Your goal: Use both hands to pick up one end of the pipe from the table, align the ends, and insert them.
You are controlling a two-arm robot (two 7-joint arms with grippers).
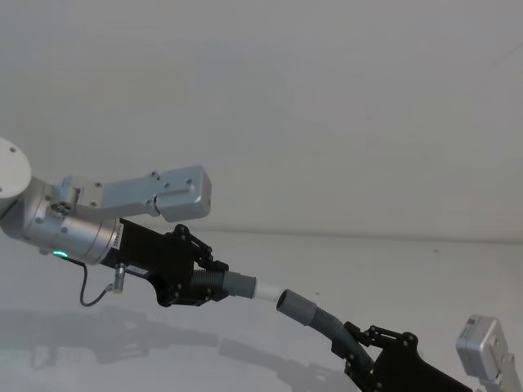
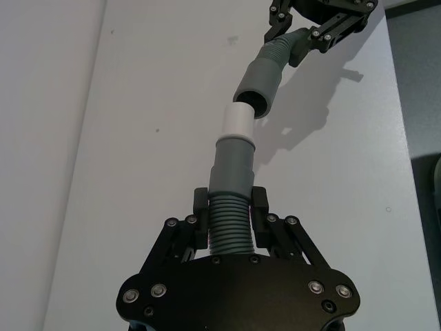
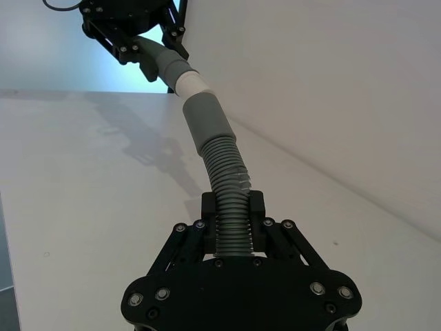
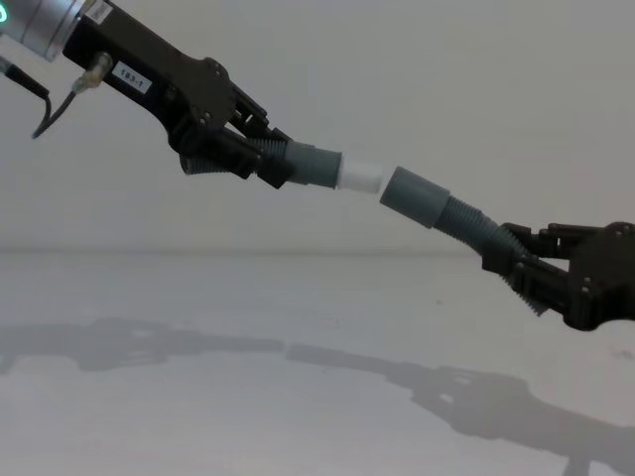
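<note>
Table: the plain white table (image 4: 298,416) lies under my arms; the shadows of both arms and of the pipe fall across it, and neither pipe piece touches it.

My left arm: silver, with a green ring light and a white label, it reaches in from the left and is raised higher than my right one in the chest view.

My left gripper (image 4: 260,151): my black fingers (image 2: 200,201) are clamped on the ribbed section of the spigot piece (image 2: 231,181), one on each side, so I am holding it in the air.

My right gripper (image 4: 516,266): lower and to the right, my fingers (image 3: 209,207) are closed on the ribbed section of the cuff piece (image 3: 219,155), which bends up and away from them toward my left gripper.

Spigot piece: its smooth grey cuff sticks out past my left fingers and ends in the narrower white spigot (image 4: 362,176), which points at the other piece.

Cuff piece: its wider open grey cuff (image 4: 417,196) faces the spigot.

The ends: the white tip sits right at the mouth of the open cuff, roughly in line with it; most of the white is uncovered, and I cannot tell whether the tip has entered the mouth.
</note>
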